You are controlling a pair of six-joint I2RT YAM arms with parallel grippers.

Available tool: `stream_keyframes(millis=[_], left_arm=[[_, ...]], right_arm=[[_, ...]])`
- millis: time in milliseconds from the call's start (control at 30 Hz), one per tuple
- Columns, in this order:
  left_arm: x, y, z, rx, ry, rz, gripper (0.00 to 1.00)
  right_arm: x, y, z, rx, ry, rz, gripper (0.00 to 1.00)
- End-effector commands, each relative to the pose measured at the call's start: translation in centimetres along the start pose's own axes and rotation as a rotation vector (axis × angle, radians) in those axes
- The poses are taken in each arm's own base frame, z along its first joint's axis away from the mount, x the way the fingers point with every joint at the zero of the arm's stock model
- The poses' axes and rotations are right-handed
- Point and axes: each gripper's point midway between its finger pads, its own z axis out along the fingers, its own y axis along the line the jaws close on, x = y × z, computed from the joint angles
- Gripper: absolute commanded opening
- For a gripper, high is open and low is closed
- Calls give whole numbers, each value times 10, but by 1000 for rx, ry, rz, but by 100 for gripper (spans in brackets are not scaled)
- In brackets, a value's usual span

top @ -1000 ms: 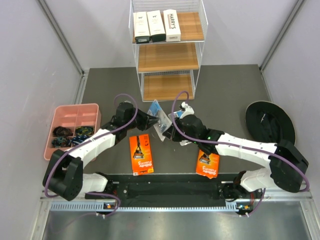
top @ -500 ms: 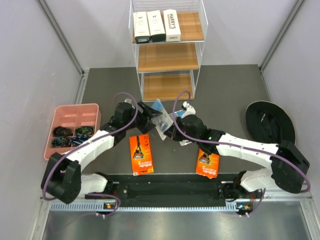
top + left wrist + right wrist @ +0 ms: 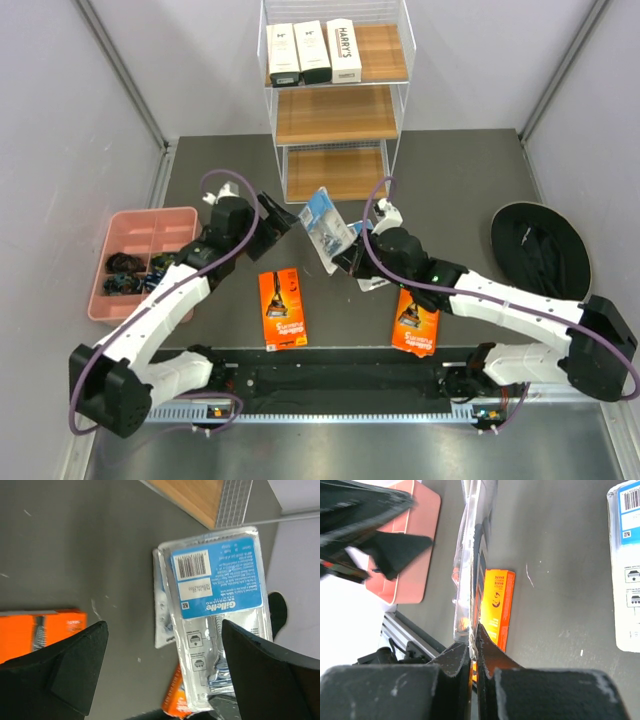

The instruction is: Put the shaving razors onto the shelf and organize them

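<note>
My right gripper [image 3: 345, 258] [image 3: 474, 641] is shut on the bottom edge of a blue-clear blister razor pack [image 3: 325, 226] [image 3: 220, 587] and holds it upright above the mat. To its left my left gripper [image 3: 279, 221] [image 3: 165, 680] stands wide open, apart from the pack. A second blister pack [image 3: 626, 565] [image 3: 162, 615] lies flat under the right arm. Two orange razor cards [image 3: 283, 308] [image 3: 415, 323] lie near the front. Three long white boxes [image 3: 313, 51] stand side by side on the left of the top tier of the shelf [image 3: 338, 115]. Its two lower tiers are bare.
A pink compartment tray [image 3: 135, 235] with dark small items sits at the left edge of the mat. A black round object [image 3: 540, 250] lies at the right. Grey walls close in both sides.
My left gripper let go of the blister pack, opened wide and drew back to the left. The right gripper kept the pack and carried it slightly up and toward the shelf.
</note>
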Motion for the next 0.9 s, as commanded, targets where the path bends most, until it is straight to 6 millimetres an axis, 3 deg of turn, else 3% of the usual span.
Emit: stream_keyframes(millis=[0,100,233,433,700,867], left_arm=[[-45,21,-37,-166,-186,196,99],[-56,40,-50,-273,-236,240,99],[-53,61,-52,-362,-226,266,99],[-49,71,-50,-391,-207,292,99],[-46,80,-48,-417,-192,314,99],[-42,84,-46,-421,-182,306,99]], right_arm=[[-27,29,-13,-77,-80,-5,0],[-28,30,-14,-77,-84,-3,0],[-29,33,-14,-83,-79,-3,0],[-36,44,-16,-113,-93,8,0],[-66,78,-16,-265,-157,78,0],[-93,86,-13,-322,-199,121,0]])
